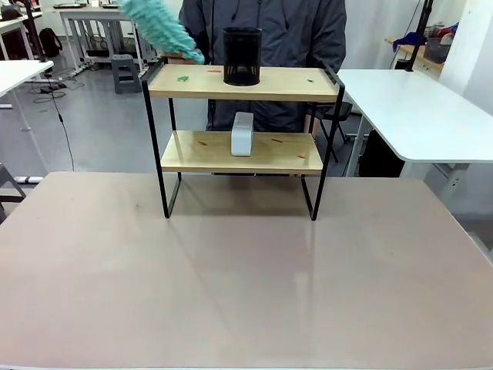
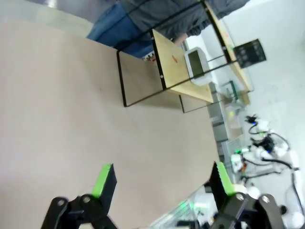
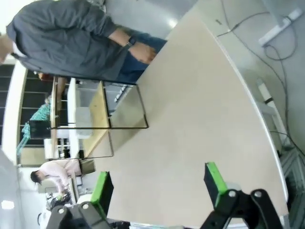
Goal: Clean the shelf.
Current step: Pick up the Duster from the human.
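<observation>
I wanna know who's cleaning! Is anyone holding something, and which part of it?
The left gripper and right gripper are open and empty. The person holds a teal duster; its fluff hides where it is gripped.

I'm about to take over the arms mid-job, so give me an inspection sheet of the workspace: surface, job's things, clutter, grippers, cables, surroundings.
Surface: tan table, with the shelf standing at its far side.
Job's things: shelf upright; small green and orange scraps on both boards; a person holds a teal duster at the upper board's left end.
Clutter: black mesh cup on the upper board; white box on the lower board.
Grippers: left gripper open, holding nothing, above the table; right gripper the same.
Cables: a cable on the floor, far left.
Surroundings: white side table to the right; the person stands behind the shelf.
</observation>
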You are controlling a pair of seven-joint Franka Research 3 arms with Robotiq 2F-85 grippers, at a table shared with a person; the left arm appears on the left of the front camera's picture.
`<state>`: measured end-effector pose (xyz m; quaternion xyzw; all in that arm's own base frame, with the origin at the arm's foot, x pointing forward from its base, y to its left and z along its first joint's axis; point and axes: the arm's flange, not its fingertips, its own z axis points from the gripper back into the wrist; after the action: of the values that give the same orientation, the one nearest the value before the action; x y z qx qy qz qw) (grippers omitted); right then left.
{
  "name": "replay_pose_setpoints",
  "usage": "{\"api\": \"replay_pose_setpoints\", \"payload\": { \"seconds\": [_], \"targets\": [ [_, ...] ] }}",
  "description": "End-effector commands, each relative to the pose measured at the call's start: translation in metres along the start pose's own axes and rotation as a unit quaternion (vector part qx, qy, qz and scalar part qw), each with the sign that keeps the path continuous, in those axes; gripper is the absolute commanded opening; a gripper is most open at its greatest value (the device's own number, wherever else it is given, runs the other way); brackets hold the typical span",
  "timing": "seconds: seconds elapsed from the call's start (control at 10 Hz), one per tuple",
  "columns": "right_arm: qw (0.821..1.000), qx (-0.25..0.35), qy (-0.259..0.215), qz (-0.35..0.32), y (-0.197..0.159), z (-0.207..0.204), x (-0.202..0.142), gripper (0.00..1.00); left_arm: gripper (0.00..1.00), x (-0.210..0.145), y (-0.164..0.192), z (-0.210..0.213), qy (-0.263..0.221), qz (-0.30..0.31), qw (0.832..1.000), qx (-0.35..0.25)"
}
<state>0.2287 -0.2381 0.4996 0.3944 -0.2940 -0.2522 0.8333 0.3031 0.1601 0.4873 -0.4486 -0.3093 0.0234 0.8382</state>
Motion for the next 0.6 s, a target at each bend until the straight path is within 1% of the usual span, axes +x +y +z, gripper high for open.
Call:
{"api": "replay_pose_setpoints", "payload": {
  "seconds": [0.0,0.5],
  "targets": [
    [1.0,0.019,-0.01,0.014,0.0124,0.0152,-0.0099,1.0,1.0,-0.0025,-0.0012,0.0101,-0.006,-0.005,1.0,-0.002],
    [1.0,0.019,-0.01,0.014,0.0124,0.0152,-0.0099,1.0,1.0,-0.0025,-0.0012,0.0101,-0.006,-0.005,1.0,-0.002]
  ]
}}
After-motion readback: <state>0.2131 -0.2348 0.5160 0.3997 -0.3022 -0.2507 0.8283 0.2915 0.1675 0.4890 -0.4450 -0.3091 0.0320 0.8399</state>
